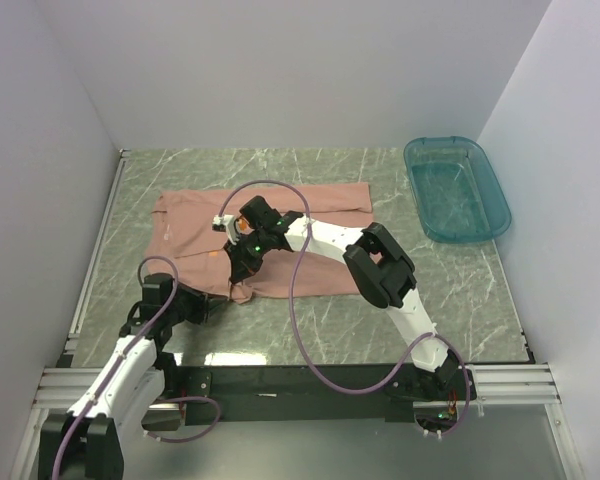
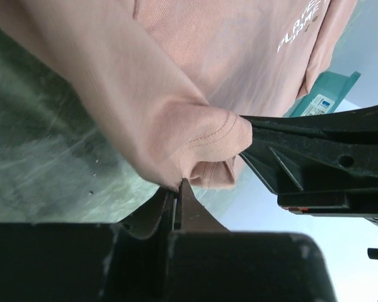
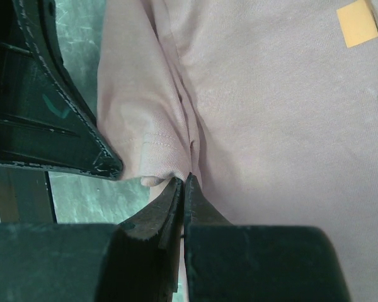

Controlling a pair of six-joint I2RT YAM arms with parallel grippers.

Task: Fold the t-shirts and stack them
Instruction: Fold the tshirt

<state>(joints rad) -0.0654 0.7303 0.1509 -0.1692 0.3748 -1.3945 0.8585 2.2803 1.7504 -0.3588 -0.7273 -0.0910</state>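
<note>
Left end effector pinches t-shirt, tub well apart

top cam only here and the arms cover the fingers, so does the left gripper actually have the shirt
observer: yes. In the left wrist view the left gripper is shut on a stitched hem fold of the t-shirt.
operator: and the right one
observer: the right wrist view shows the right gripper shut too, pinching a hemmed fold that bunches at its tips.
</note>
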